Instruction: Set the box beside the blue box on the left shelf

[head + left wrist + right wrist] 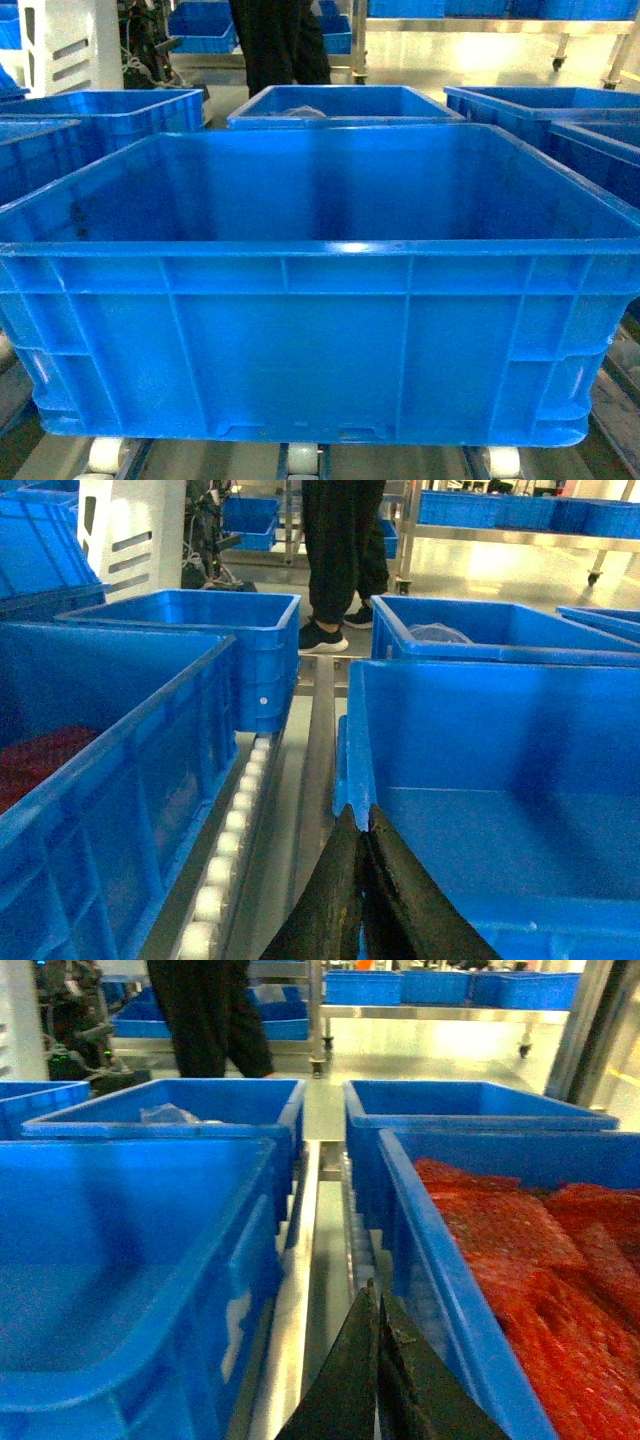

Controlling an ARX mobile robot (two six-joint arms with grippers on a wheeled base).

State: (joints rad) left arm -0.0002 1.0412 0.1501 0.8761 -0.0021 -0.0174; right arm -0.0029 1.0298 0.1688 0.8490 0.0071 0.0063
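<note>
The box (320, 290), empty, rests on the left shelf (300, 462) rollers, filling the head view. Beside the box's walls, left gripper (366, 825) and right gripper (376, 1305): fingers together, holding nothing.

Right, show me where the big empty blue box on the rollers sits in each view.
Head: the box fills the centre, on the white rollers.
Left wrist: it is on the right.
Right wrist: it is on the left.
Shared landmark: the person in black trousers stands behind it in all three views.
</note>
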